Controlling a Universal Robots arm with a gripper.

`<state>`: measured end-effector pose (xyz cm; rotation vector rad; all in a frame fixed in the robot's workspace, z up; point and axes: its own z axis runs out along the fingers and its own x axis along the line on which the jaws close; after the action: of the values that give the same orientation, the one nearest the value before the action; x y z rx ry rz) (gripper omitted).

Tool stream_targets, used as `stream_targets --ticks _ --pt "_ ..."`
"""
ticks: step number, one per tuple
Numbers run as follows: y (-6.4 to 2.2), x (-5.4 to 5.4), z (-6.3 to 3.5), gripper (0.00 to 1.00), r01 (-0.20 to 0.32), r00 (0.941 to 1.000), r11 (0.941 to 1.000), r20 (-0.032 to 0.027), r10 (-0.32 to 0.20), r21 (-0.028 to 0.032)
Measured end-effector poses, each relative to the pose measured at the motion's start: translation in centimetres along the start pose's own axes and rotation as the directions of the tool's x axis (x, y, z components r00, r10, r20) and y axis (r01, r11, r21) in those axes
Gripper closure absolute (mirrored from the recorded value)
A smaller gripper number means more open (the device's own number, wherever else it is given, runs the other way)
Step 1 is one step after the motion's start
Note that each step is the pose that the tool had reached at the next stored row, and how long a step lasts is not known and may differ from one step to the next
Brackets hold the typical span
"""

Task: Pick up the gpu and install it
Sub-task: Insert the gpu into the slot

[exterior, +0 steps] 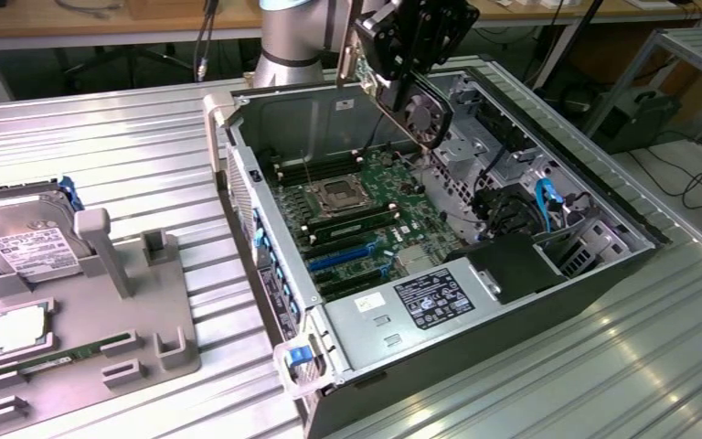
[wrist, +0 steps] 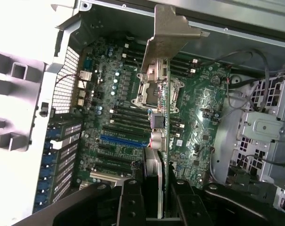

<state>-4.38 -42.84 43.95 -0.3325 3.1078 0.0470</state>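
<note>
Claw [exterior: 402, 84]: clamping the gpu [exterior: 424, 114], jaws closing partway on the card's thin body.
Gpu: hanging on edge in the air at 12 o'clock in the exterior view, above the open computer case [exterior: 595, 274] and apart from the motherboard [exterior: 364, 215].
Wrist view: fingers [wrist: 130, 202] pressing either face of the card, bracket [wrist: 168, 33] pointing away from the claw.
Hard drive [exterior: 28, 242]: sitting in the grey holder [exterior: 95, 347] on the surface [exterior: 107, 137], at 9 o'clock from the case.

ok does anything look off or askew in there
Nothing looks damaged or spilled. The one odd-looking thing is the gpu: it hangs tilted in the tool above the motherboard of the open case, not seated in any slot.
</note>
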Motion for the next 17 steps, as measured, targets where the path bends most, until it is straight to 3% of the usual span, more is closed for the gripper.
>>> stream_targets --ticks 10,11,17 --pt "0.0 0.0 0.0 0.73 0.082 0.9967 0.9967 -0.0022 -0.082 -0.0016" --pt "0.0 0.0 0.0 0.73 0.129 0.9917 0.9917 -0.0035 -0.129 -0.0026" --pt "0.0 0.0 0.0 0.73 0.177 0.9841 0.9842 -0.0048 -0.177 -0.0037"
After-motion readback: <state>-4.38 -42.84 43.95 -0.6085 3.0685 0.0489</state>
